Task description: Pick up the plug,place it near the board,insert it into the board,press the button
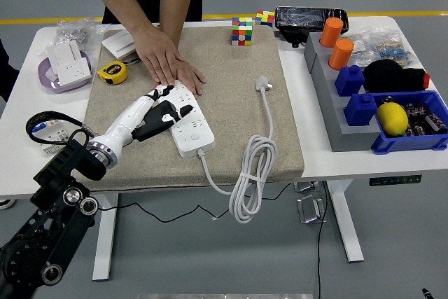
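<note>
A white power strip (190, 125) lies on the tan mat (231, 138), its cable (252, 171) coiled over the mat's front edge and ending in a white plug (263, 85). My left hand (166, 108), with a white forearm shell and black fingers, rests on the strip's left side, curled around a black plug (160, 118) that sits against the strip's sockets. Whether its pins are seated is hidden by my fingers. A person's hand (170, 66) presses flat on the strip's far end. My right hand is out of the frame.
A yellow tape measure (111, 72) and a purple dish with a white socket (67, 63) sit at the left. A Rubik's cube (242, 31) stands at the mat's far edge. At the right are a grey stand (329, 96), orange cylinders (332, 31) and blue bins (413, 134).
</note>
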You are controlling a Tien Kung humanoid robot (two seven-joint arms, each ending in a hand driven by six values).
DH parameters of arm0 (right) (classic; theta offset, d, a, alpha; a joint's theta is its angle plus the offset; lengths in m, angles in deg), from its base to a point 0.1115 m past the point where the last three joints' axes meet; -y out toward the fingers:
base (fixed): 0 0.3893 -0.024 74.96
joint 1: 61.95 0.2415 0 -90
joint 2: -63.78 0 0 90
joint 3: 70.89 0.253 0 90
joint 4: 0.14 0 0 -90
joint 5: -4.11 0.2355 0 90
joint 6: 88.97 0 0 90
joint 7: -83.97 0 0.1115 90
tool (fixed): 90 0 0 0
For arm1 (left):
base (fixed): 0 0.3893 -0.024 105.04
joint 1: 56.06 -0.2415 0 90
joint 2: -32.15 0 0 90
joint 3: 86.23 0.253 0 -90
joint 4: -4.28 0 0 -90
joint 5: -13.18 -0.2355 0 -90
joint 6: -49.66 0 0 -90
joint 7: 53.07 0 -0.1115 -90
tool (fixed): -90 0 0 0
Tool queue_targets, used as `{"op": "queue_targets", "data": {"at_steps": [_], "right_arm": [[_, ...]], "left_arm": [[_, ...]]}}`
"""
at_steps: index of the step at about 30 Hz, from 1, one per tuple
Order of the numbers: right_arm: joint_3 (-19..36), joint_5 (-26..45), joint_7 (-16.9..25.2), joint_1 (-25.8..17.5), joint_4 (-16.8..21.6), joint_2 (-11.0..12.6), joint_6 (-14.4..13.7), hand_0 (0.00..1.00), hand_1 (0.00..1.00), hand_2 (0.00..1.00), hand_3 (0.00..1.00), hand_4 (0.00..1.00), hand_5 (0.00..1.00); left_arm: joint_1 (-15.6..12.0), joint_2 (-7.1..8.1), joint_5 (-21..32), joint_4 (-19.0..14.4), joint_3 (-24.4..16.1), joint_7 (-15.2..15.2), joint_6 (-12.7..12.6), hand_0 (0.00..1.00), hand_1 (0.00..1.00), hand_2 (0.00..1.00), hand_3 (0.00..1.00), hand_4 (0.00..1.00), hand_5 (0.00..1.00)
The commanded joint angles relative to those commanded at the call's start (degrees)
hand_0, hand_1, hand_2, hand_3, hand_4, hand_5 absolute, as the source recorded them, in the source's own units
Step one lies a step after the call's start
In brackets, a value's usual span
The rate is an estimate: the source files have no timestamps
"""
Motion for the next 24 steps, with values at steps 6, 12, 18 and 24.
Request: {"op": "queue_targets", "data": {"at_steps": [6,12,18,24], "right_arm": [[0.3,-0.1,0.0,0.1,0.0,0.0,0.0,0.794,0.735,0.737,0.758,0.998,0.998],[0.3,0.1,0.0,-0.1,-0.1,0.1,0.0,0.793,0.734,0.737,0.759,0.998,0.998],[0.5,0.0,0.0,-0.2,-0.1,0.1,0.0,0.792,0.735,0.737,0.758,0.998,0.998],[0.5,0.0,0.1,-0.1,-0.1,0.1,-0.1,0.792,0.735,0.737,0.759,0.998,0.998]], "left_arm": [[0.8,-0.13,-2.0,3.1,-0.2,-1.3,-0.4,0.998,0.998,0.998,0.998,0.998,0.998],[1.6,-0.16,-3.4,6.5,-0.7,-2.6,-0.8,0.998,0.998,0.998,0.988,0.998,0.998],[1.7,-0.32,-3.8,7.4,-0.5,-2.7,-0.7,0.998,0.998,0.998,0.991,0.998,0.998],[2.3,-0.39,-4.0,8.2,0.6,-2.8,-0.3,0.998,0.998,0.997,0.989,0.998,0.998]]}}
